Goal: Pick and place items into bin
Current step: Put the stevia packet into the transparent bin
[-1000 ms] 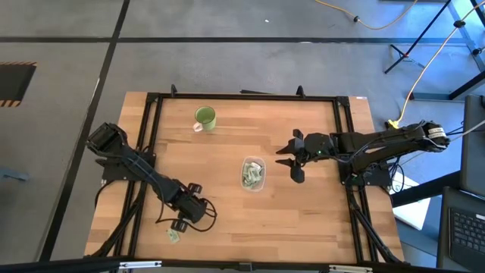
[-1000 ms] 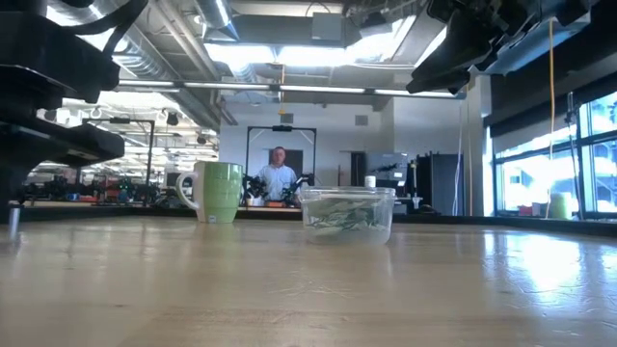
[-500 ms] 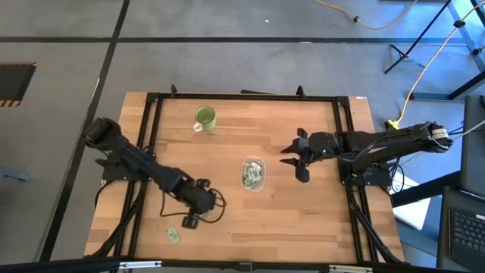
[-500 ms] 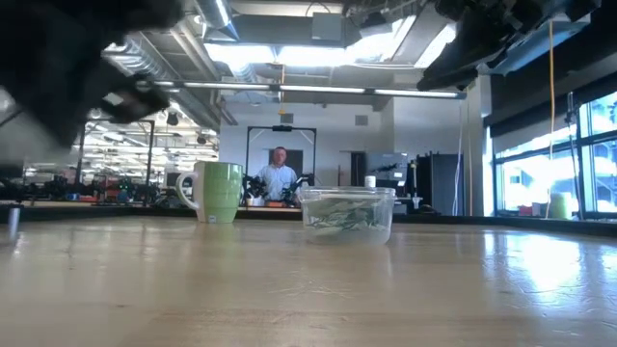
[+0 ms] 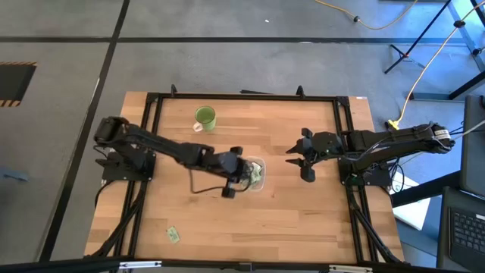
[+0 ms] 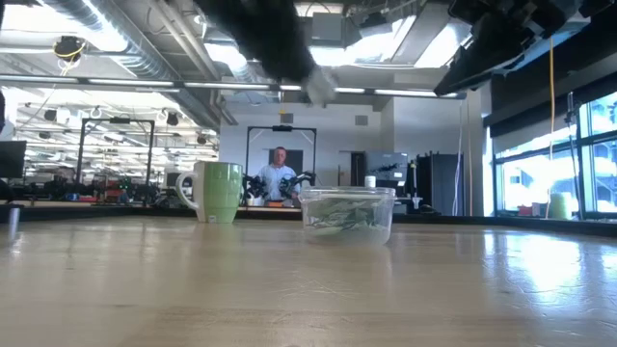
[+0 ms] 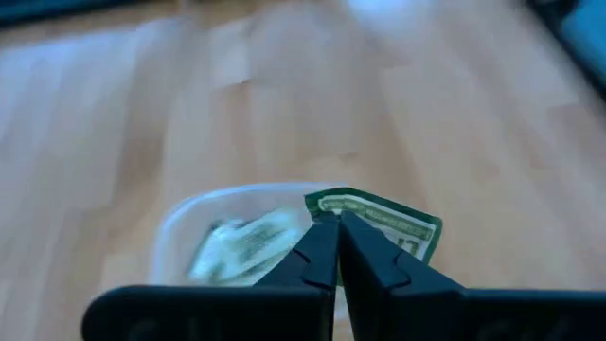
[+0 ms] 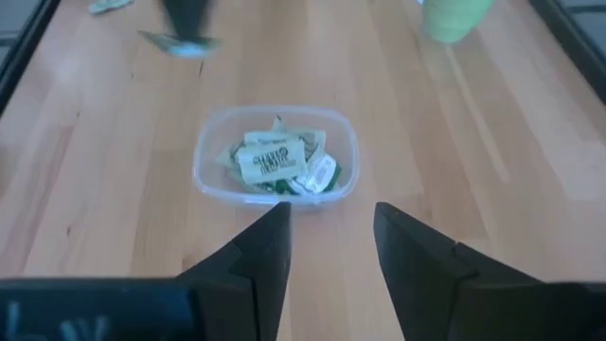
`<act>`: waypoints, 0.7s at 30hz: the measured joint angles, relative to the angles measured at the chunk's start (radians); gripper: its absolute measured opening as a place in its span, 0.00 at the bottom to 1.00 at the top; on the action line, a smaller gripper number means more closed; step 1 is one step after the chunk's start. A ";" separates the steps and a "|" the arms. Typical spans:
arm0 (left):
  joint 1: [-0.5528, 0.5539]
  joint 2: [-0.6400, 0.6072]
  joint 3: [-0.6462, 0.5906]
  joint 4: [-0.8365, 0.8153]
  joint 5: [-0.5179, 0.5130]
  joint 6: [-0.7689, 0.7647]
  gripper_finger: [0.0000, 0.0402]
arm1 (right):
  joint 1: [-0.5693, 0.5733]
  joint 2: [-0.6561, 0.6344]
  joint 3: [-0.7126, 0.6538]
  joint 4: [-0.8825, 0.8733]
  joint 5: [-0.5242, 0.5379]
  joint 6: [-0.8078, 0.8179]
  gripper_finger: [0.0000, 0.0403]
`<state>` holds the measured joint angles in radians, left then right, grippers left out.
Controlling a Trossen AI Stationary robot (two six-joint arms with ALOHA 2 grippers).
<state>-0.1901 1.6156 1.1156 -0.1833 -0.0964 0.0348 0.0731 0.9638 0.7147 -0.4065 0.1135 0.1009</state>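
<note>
One bin, one mug, one loose packet on the table.

dark print on a whitish packet in the bin, wording unreadable

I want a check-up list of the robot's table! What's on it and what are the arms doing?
Surface: wooden table, bare planks.
Job's things: clear bin holding packets; one packet pinched above it; one loose packet near the front edge.
Clutter: green mug.
End effectors: left end effector shut on packet above the bin; right end effector open, waiting right of the bin.
Cables: yellow cable on floor.
Surroundings: person far behind.
</note>
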 joint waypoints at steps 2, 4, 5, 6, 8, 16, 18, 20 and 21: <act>0.043 0.037 0.001 0.018 -0.003 0.005 0.02 | 0.000 0.000 0.000 -0.016 0.000 0.001 0.39; 0.078 0.081 0.002 0.045 0.004 0.005 0.02 | 0.000 0.000 0.000 -0.038 0.000 0.001 0.39; 0.093 0.106 0.002 0.054 0.008 0.009 0.02 | 0.000 0.000 0.000 -0.043 0.000 0.000 0.39; 0.106 0.129 0.002 0.066 0.008 0.016 0.02 | 0.000 0.000 0.000 -0.045 0.000 0.000 0.39; 0.127 0.169 0.002 0.078 0.007 0.023 0.02 | 0.000 0.000 0.000 -0.045 0.000 0.003 0.39; 0.168 0.214 0.002 0.059 0.059 0.006 0.12 | 0.000 0.000 0.000 -0.053 0.000 -0.002 0.39; 0.167 0.192 0.002 0.034 0.063 0.005 0.17 | 0.000 0.000 0.000 -0.056 0.000 -0.002 0.39; 0.165 0.144 0.002 -0.004 0.065 0.005 0.21 | 0.000 0.000 0.000 -0.063 -0.001 -0.002 0.39; 0.161 0.113 0.002 -0.039 0.065 0.005 0.22 | 0.000 0.000 0.000 -0.069 -0.001 -0.001 0.39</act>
<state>-0.0294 1.7285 1.1176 -0.2226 -0.0315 0.0399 0.0731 0.9642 0.7147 -0.4751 0.1129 0.0995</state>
